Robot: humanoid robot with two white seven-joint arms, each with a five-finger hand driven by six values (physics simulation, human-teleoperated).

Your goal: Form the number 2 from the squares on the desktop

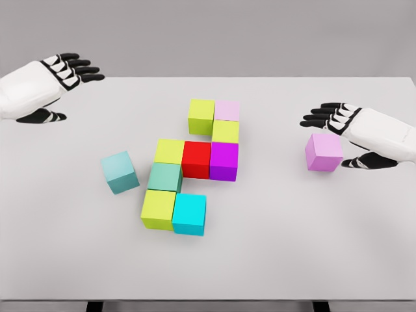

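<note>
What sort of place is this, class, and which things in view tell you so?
Probably a simulated tabletop workspace, not a real room: a plain white table against a blank grey wall, flat-coloured cubes such as the red cube, and a robot's left hand and right hand hovering above.

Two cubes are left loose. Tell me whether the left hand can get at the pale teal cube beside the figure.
Probably yes. The left hand hovers open at the far left, and bare table separates it from the pale teal cube.
</note>
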